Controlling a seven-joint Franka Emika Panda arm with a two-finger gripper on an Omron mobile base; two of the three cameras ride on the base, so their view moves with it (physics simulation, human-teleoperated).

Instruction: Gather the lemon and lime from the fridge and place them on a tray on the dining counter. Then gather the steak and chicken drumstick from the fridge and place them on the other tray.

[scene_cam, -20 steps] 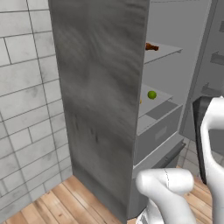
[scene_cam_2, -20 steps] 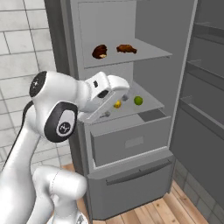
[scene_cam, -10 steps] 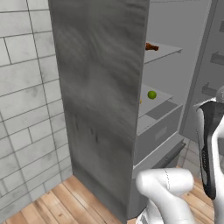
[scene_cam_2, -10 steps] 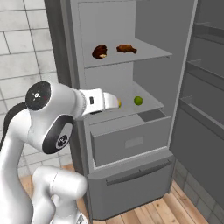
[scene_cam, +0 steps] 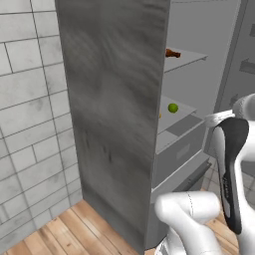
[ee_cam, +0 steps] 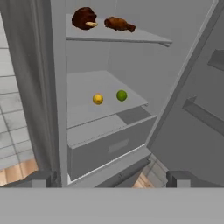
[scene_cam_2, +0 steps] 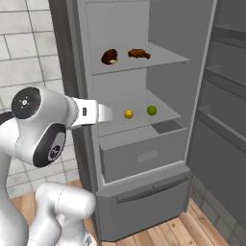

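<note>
Left base view: the fridge (scene_cam: 114, 114) shows mostly as its grey outer side wall, which blocks most of the interior. Past its edge the lime (scene_cam: 173, 107) sits on the middle shelf; a sliver of orange at the wall edge is probably the lemon (scene_cam: 159, 115), mostly hidden. On the upper shelf only the tip of a brown piece of meat (scene_cam: 172, 53) pokes out. The white arm is cut off at the right edge.

Right base view: the fridge is open and its inside is seen head on. The lemon (scene_cam_2: 129, 114) and lime (scene_cam_2: 152, 110) lie near each other but apart on the middle shelf, lemon on the left. On the upper shelf sit the steak (scene_cam_2: 110, 56), dark and rounded, and the chicken drumstick (scene_cam_2: 139, 53), close together. The drawer (scene_cam_2: 144, 151) under the middle shelf is pulled out a little. The forearm points at the shelf; the hand itself is in plain view. Compared with a second ago, the arm has straightened out level and drawn back from the lemon.

Hand view: the gripper (ee_cam: 111, 177) has its jaws spread wide, holding nothing, and is well short of the shelves. Lemon (ee_cam: 98, 99) and lime (ee_cam: 121, 95) lie straight ahead. Steak (ee_cam: 84, 18) and drumstick (ee_cam: 119, 24) are at the top, and the open door's inner shelves at right.
</note>
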